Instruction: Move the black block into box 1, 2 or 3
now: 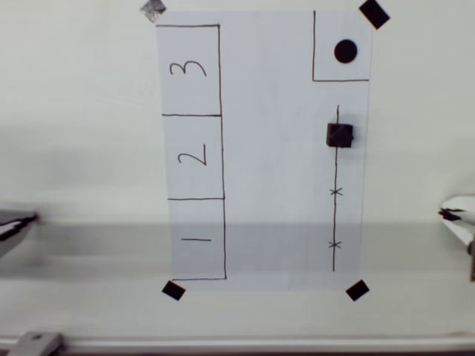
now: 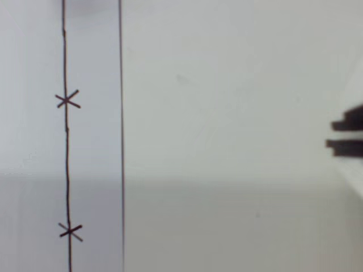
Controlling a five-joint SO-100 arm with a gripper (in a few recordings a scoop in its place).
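We've got the black block [image 1: 340, 135] sitting on the drawn line [image 1: 335, 200] w/ crosses, right side of the paper [image 1: 274, 148] in overhead view, well apart from box 1 [image 1: 197, 239]. Gripper [image 1: 454, 213] waits at right edge; jaws shut on nothing.

From the wrist view I see the paper's [image 2: 93, 141] right edge on the counter [image 2: 227, 113], a pen line [image 2: 67, 164] crossing two X marks [image 2: 67, 100].
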